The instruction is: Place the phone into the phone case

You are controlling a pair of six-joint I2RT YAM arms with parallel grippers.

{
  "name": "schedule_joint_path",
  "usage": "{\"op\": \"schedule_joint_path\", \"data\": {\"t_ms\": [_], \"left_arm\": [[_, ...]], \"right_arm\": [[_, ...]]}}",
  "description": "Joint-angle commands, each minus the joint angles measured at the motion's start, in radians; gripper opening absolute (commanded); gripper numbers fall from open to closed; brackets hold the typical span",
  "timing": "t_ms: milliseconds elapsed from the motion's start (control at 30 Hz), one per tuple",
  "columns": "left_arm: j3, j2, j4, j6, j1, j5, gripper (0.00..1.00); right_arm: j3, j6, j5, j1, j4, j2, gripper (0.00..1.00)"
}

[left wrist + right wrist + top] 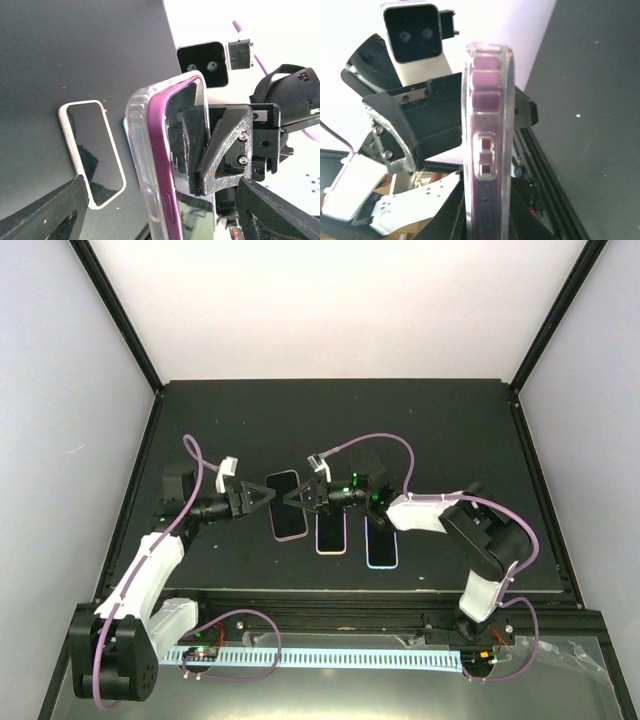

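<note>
A purple phone (161, 145) sits inside a clear phone case (141, 165) and is held on edge above the black table. My right gripper (487, 220) is shut on it, its dark fingers (220, 145) pressing the screen side. In the right wrist view the cased phone (487, 150) shows edge-on between those fingers. My left gripper (160, 215) is open wide, its fingertips (45, 210) standing apart on either side of the phone without touching it. From above, the left gripper (262, 498) and right gripper (297, 502) face each other across the phone (285, 520).
Two other phones lie flat on the black table (450, 440), one (331, 532) under the right wrist and one (381, 540) to its right. A white-edged phone (92, 150) lies to the right of the held one. White walls enclose the table.
</note>
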Motion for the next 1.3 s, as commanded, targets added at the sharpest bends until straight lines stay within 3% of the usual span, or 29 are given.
{"op": "schedule_joint_path", "data": {"t_ms": [0, 333, 533, 967, 1267], "left_arm": [[0.02, -0.054, 0.112, -0.1, 0.012, 0.115, 0.82], [-0.073, -0.133, 0.49, -0.419, 0.012, 0.17, 0.65], [-0.075, -0.13, 0.502, -0.427, 0.012, 0.163, 0.6], [-0.087, -0.116, 0.518, -0.439, 0.011, 0.155, 0.03], [-0.041, -0.125, 0.349, -0.338, 0.011, 0.135, 0.03]], "right_arm": [[-0.024, 0.089, -0.057, -0.004, 0.204, -0.068, 0.14], [-0.055, 0.188, -0.082, -0.004, 0.335, -0.108, 0.14], [-0.059, 0.228, -0.093, -0.002, 0.387, -0.103, 0.15], [-0.068, 0.237, -0.091, 0.008, 0.396, -0.091, 0.16], [-0.075, 0.223, -0.07, 0.009, 0.358, -0.1, 0.16]]}}
